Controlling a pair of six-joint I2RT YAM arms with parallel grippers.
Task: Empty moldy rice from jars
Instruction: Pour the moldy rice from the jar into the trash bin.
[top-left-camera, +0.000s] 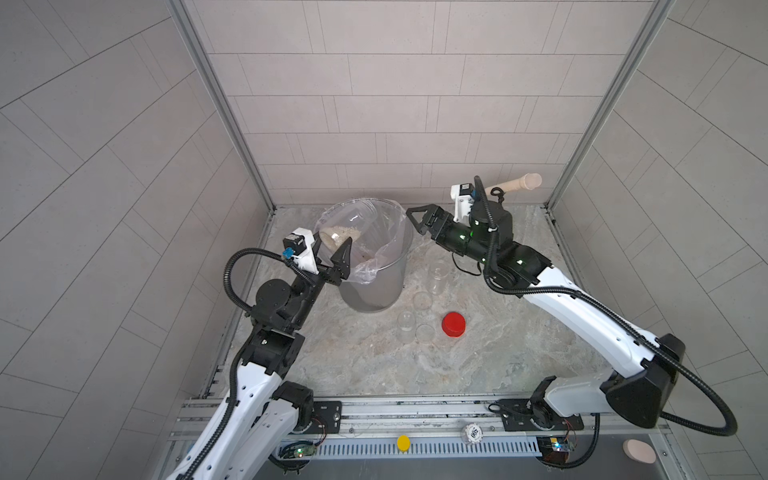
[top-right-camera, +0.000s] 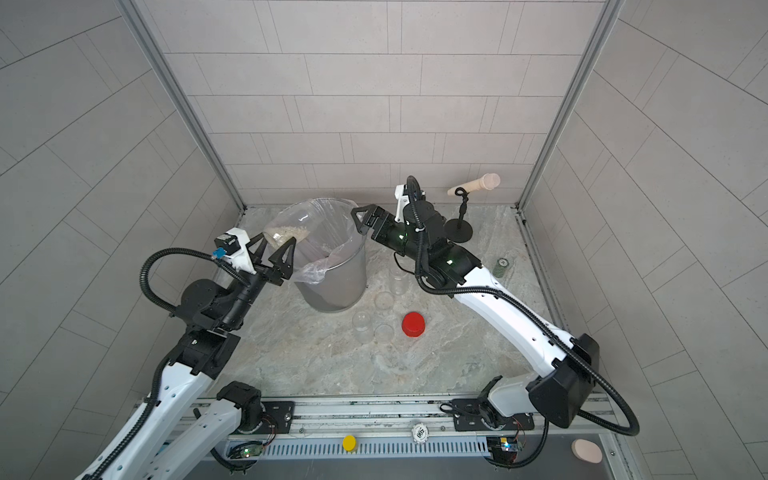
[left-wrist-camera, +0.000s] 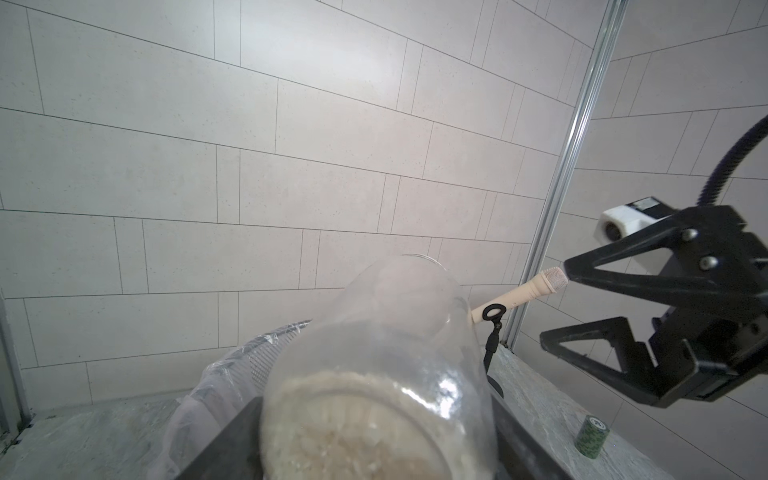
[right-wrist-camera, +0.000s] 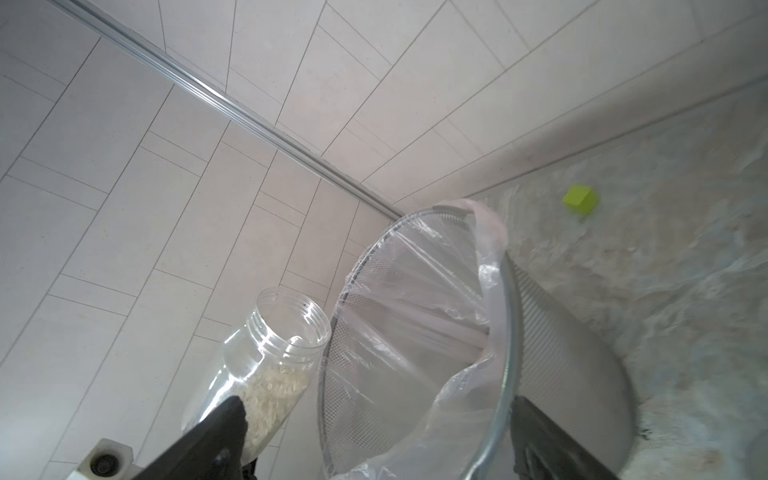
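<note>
One jar (top-left-camera: 354, 219) of moldy rice (top-left-camera: 338, 233) pinched in my left tool (top-left-camera: 332, 242), right tool (top-left-camera: 413, 221) spread; next, likely, tipping into bin (top-left-camera: 374, 287) ahead.

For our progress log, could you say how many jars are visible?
3: the rice jar in the left gripper at the bin; one empty jar by the right arm; another near the red lid. None looks hidden.

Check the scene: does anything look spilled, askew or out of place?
No spill shows on the table. The one untidy thing is the plastic liner, bunched and hanging unevenly over the rim of the bin beside the left gripper, which holds a tilted jar of rice.
</note>
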